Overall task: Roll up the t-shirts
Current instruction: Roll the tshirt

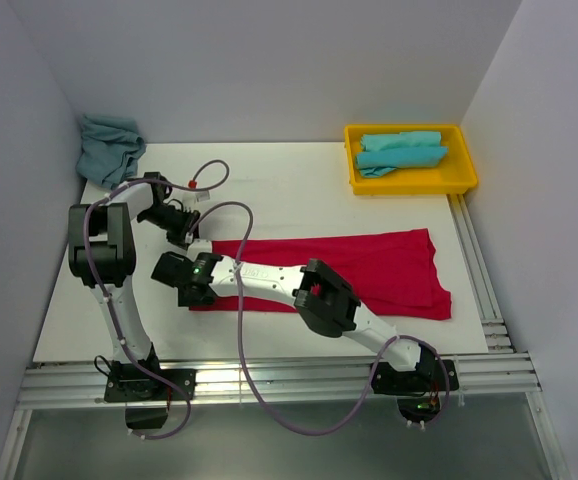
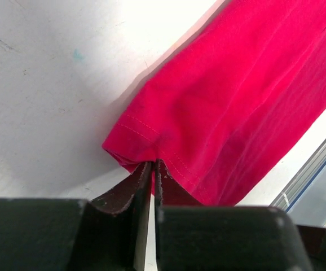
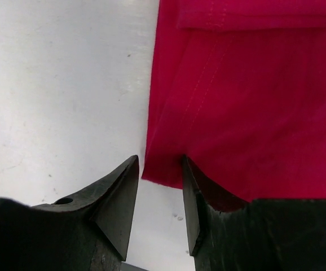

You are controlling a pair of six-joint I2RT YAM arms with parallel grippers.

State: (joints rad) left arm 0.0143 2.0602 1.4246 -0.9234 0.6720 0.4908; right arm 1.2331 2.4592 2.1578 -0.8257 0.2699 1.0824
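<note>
Red t-shirt (image 1: 369, 265) lies as a long folded band across the middle of the table (image 1: 299, 190), its left end at both claws. On the far corner's hem the left claw (image 2: 153, 164) is pinched; the right claw (image 3: 160, 164) stands spread astride the near corner. Closing it at matching depth should let both corners turn evenly. How many layers each catches is hidden, and the arms cover that end from above.
</note>
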